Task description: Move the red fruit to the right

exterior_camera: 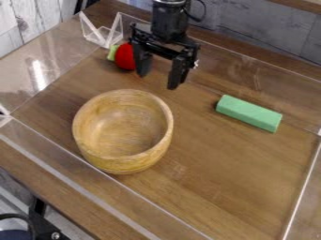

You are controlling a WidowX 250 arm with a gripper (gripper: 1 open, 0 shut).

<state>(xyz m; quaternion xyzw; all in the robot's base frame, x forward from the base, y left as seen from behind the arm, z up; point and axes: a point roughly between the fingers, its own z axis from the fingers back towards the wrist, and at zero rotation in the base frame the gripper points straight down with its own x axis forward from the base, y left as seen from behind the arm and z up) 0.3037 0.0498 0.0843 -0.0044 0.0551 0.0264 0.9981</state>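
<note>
The red fruit (124, 55) is a small bright red ball with a green bit on its left, lying on the wooden table at the back left. My gripper (160, 73) is black and hangs just right of the fruit, its jaws open and pointing down. One finger (143, 65) stands right beside the fruit and hides its right edge. The gripper holds nothing.
A wooden bowl (122, 130) stands at the front left of centre. A green rectangular block (249, 112) lies at the right. A clear wall (51, 52) rings the table. A white wire object (98, 32) stands behind the fruit.
</note>
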